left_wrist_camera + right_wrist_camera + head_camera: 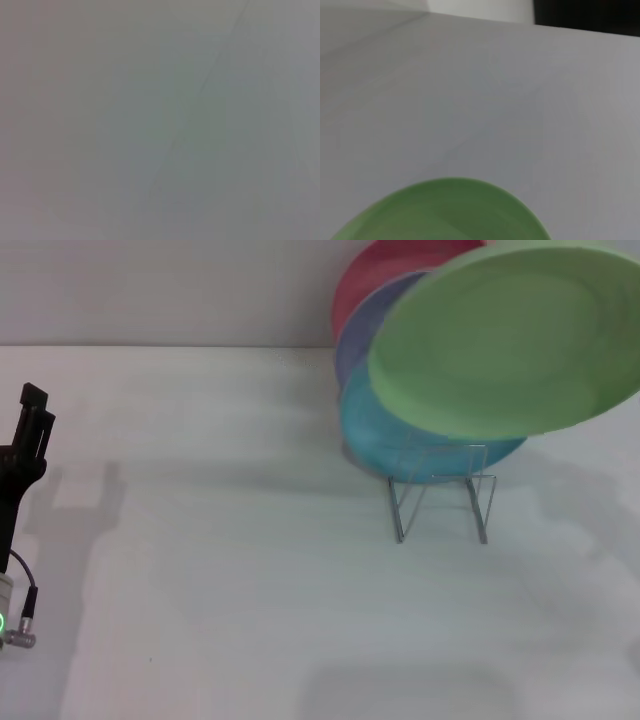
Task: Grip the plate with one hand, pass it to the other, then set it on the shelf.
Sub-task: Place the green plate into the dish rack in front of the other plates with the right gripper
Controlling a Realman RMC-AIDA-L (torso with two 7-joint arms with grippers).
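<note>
Head view: green plate aloft over the rack

Nearest, left gripper [30, 425] idles low at the table's left edge; fingers wide open. Beyond, the plate [505, 340] hangs tilted above the shelf [440, 490], overlapping the turquoise plate [400, 435] and lavender plate [365, 330] racked there. The right gripper is out of frame; it grips the green plate. Risk: the rim strikes the racked plates.

The plate [505, 340] is plain light green, unpatterned. Behind it sit a turquoise-blue plate [385, 435], a lavender plate [362, 325] and what looks like a pinkish-red one [375, 275]. The wire shelf [440, 490] is silver; the table [220, 570] white; the left gripper [25, 440] black.
</note>
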